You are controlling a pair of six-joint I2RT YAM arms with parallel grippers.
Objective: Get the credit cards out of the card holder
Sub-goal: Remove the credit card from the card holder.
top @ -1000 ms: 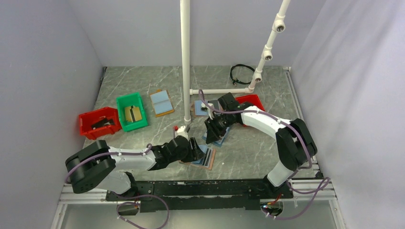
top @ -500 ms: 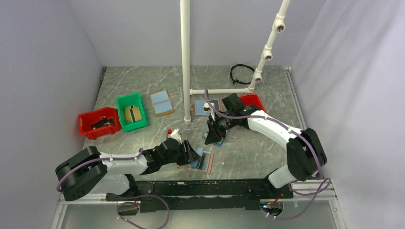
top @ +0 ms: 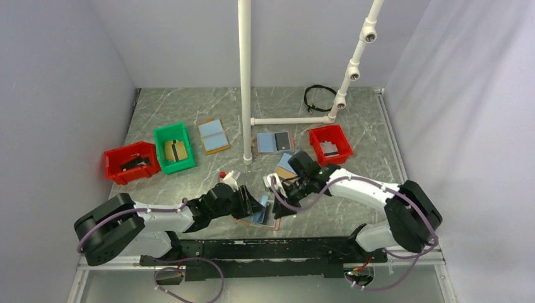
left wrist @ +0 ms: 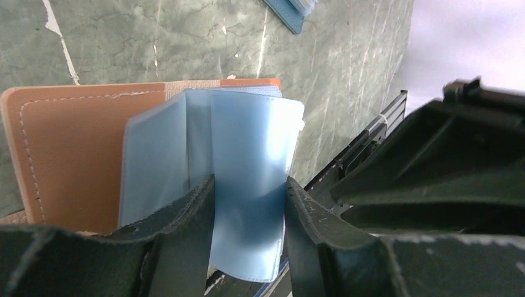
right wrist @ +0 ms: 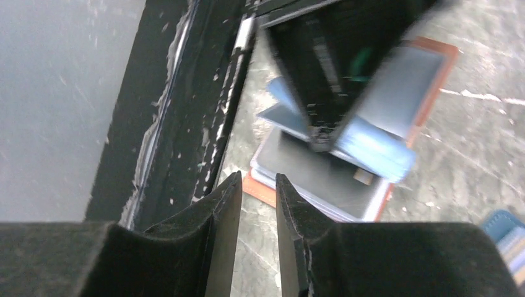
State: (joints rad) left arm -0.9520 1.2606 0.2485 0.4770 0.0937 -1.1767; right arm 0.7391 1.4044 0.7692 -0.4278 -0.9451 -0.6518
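Observation:
The card holder (top: pixel 270 222) lies open near the table's front edge, tan-brown outside (left wrist: pixel 68 154), with light blue plastic leaves (left wrist: pixel 247 142). My left gripper (top: pixel 256 206) is shut on one raised blue leaf, which bows between its fingers (left wrist: pixel 186 235). In the right wrist view a dark grey credit card (right wrist: pixel 319 179) lies in the holder's lower half, under the lifted leaf (right wrist: pixel 374 148). My right gripper (top: pixel 278 203) hovers just right of the holder, its jaws a narrow gap apart and empty (right wrist: pixel 259 185).
A navy-rimmed holder (top: pixel 287 165) lies just behind. Another holder (top: pixel 274 142) and a red bin (top: pixel 329 144) are further back. A tan holder (top: pixel 213 134), a green bin (top: pixel 173 147) and a red bin (top: pixel 131 162) stand at the left. A white pole (top: pixel 245 82) rises mid-table.
My right gripper has come forward from the navy-rimmed holder to the card holder's right side. My left gripper has stayed on the holder, with the blue leaf lifted.

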